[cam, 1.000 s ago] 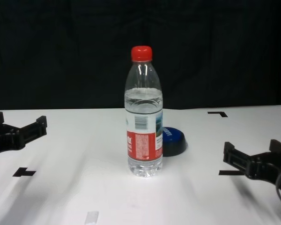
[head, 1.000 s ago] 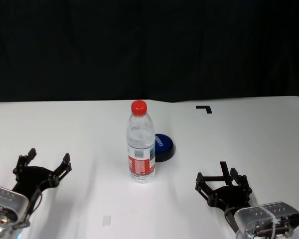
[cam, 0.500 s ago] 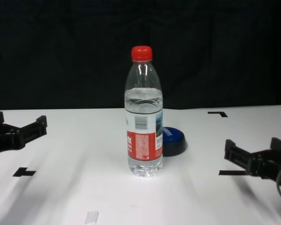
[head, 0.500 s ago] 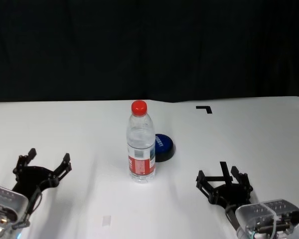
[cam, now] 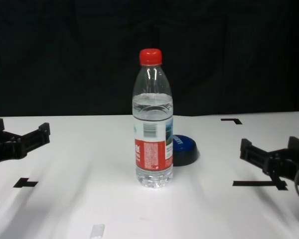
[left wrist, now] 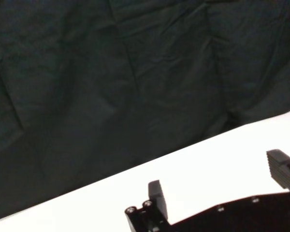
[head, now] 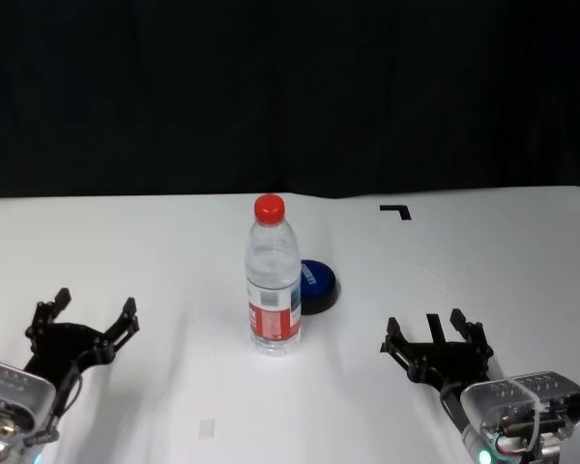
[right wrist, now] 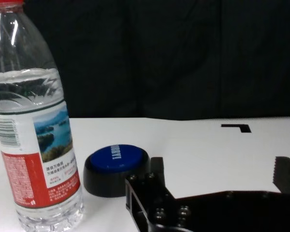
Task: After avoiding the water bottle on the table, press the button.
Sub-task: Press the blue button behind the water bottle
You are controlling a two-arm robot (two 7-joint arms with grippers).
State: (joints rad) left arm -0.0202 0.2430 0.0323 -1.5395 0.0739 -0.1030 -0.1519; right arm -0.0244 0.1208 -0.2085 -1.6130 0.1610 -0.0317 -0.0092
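Approach phase — button not yet pressed.

My right gripper (head: pixel 435 340), fingers spread, hovers low at 4 o'clock from the water bottle (head: pixel 274 276); the button (head: pixel 316 285) sits just behind it at 1 o'clock. Next: swing around the bottle's right side, then descend. Left gripper (head: pixel 80 319) parked, spread, above the table (head: pixel 155 242).

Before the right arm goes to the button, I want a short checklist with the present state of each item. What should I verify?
1. Water bottle upright on the table, cap on: ok.
2. Button visible and uncovered, behind the bottle toward the robot's right: ok.
3. Right gripper open, holding nothing: ok.
4. Right gripper apart from the bottle, with bare table between them: ok.
5. Bottle and button touching or just close: cannot tell, they overlap in the head and chest views.
6. Left gripper open and far on the robot's left, away from both things: ok.
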